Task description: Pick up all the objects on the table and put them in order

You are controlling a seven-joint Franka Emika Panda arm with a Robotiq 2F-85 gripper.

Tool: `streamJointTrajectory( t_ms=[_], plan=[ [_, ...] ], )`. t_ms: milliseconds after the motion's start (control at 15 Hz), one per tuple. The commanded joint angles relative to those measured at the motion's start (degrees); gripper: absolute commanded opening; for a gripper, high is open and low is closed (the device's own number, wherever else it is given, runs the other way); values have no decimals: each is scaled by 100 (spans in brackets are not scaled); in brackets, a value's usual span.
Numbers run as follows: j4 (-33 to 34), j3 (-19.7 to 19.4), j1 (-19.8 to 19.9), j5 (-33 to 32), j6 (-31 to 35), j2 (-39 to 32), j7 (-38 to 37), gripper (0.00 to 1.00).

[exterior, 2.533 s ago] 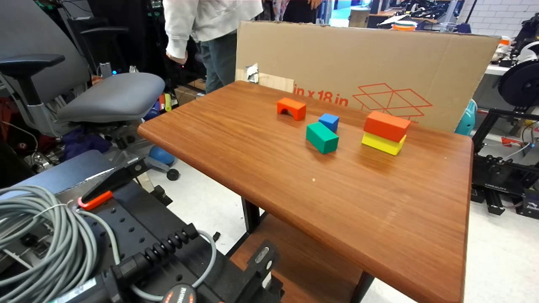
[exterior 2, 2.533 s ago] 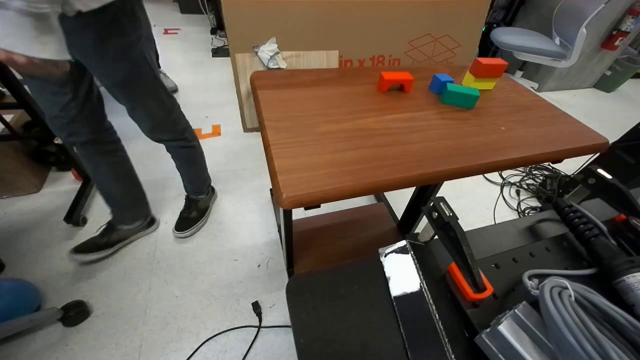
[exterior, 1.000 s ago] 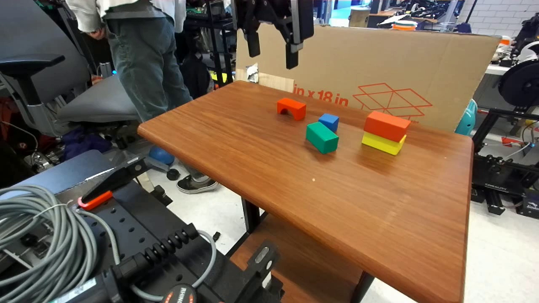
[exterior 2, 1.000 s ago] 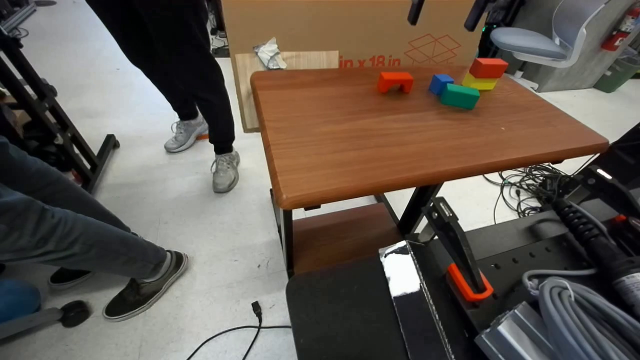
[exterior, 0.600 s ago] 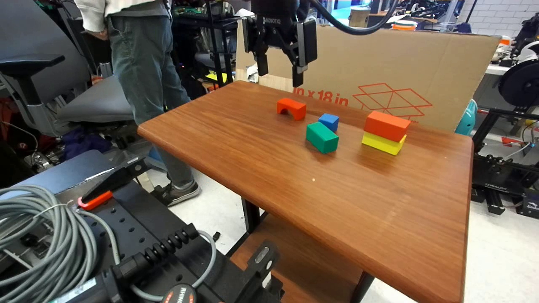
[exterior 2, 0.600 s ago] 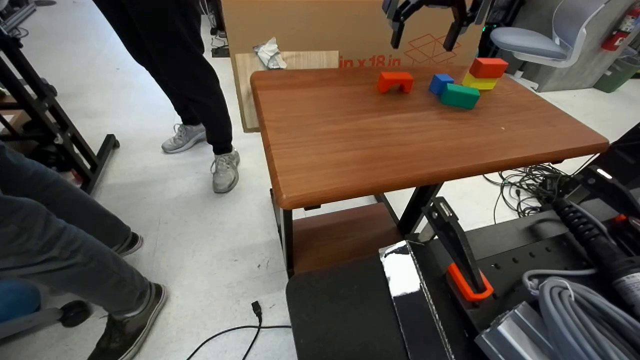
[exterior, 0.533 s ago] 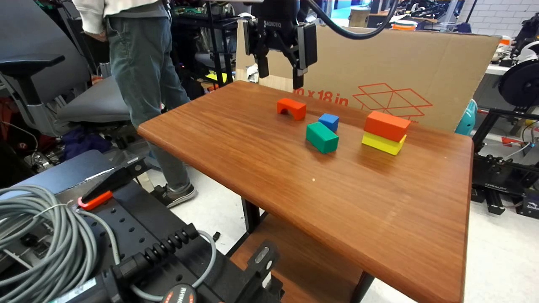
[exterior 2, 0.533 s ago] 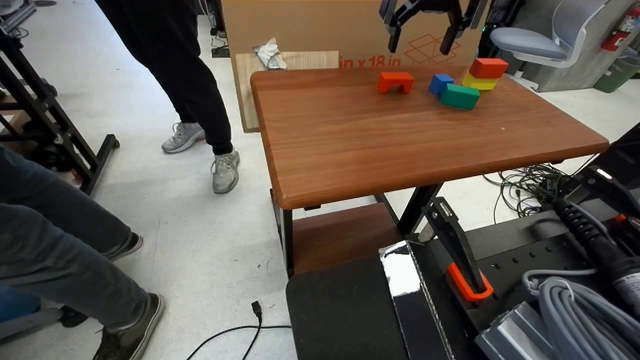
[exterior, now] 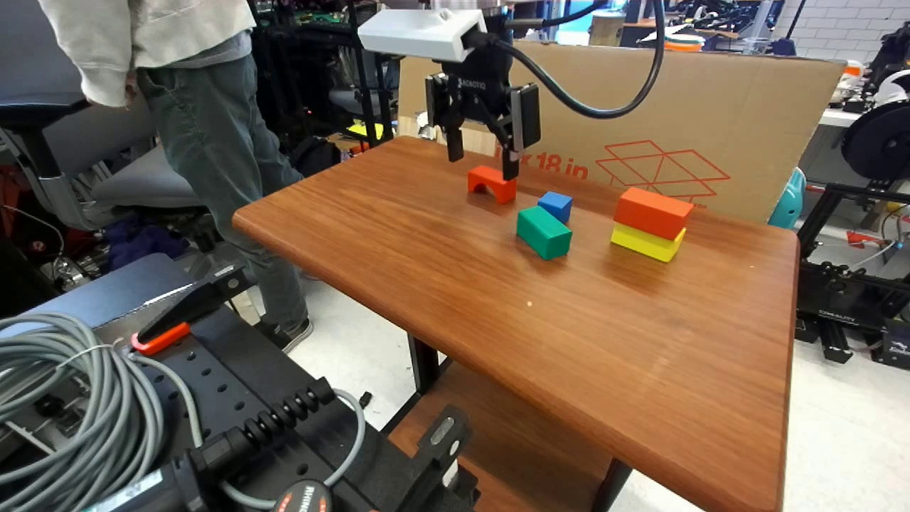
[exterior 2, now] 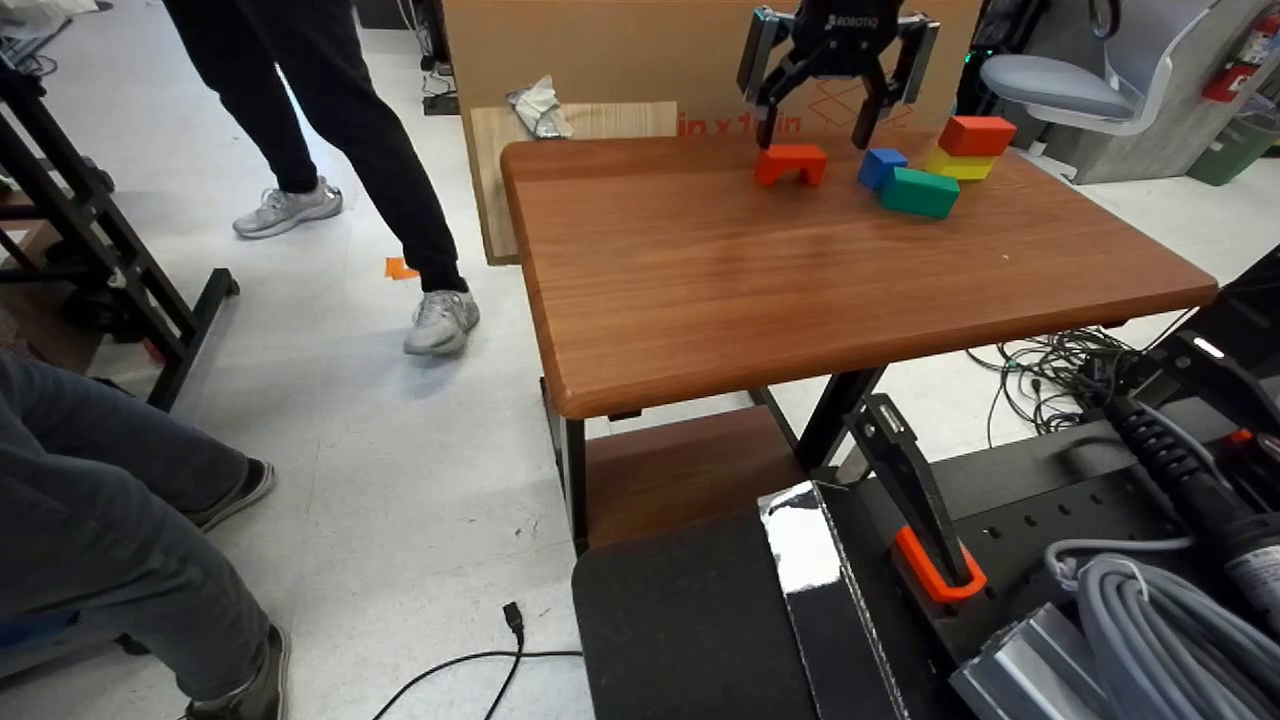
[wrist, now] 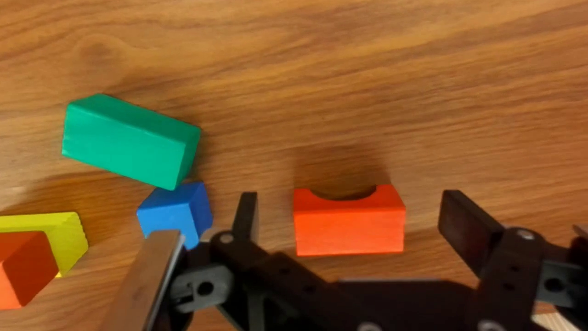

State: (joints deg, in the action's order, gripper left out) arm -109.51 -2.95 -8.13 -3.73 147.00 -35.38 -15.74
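Note:
An orange arch block [exterior: 492, 185] stands near the back of the wood-grain table [exterior: 604, 341]. A blue cube [exterior: 556, 205] sits against or close to a teal-green block [exterior: 544, 232] to its right. An orange-red block [exterior: 652, 212] lies on top of a flat yellow block [exterior: 647, 242]. My gripper [exterior: 483, 163] is open and empty, pointing down above the arch block. It also shows open in an exterior view [exterior 2: 814, 140]. In the wrist view, the arch block [wrist: 349, 230] lies between the spread fingers [wrist: 464, 220], apart from both, and the blue cube [wrist: 177, 209] is partly hidden behind the left finger.
A large cardboard box [exterior: 569, 92] stands behind the table. A person [exterior: 206, 121] is beside the table, and two pairs of legs [exterior 2: 330, 150] show in an exterior view. A black cart surface with a coiled cable [exterior: 78, 412] and clamps stands in front.
My gripper has come into view from above and moved down toward the arch block, staying open. The blocks have not moved. The people beside the table have shifted.

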Motion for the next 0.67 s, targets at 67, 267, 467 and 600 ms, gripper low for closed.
streamJointTrajectory(
  t_ms=[67,267,467,600],
  plan=[
    [539,-115,-121,-82,-307,-431,-93,100],
    [746,-119,-119,-74,-441,-581,-88,100],
    [952,-171,-154,-128,-527,-712,-115,100],
    [1078,-140,-121,-87,-622,-769,-64,98]
  ],
)
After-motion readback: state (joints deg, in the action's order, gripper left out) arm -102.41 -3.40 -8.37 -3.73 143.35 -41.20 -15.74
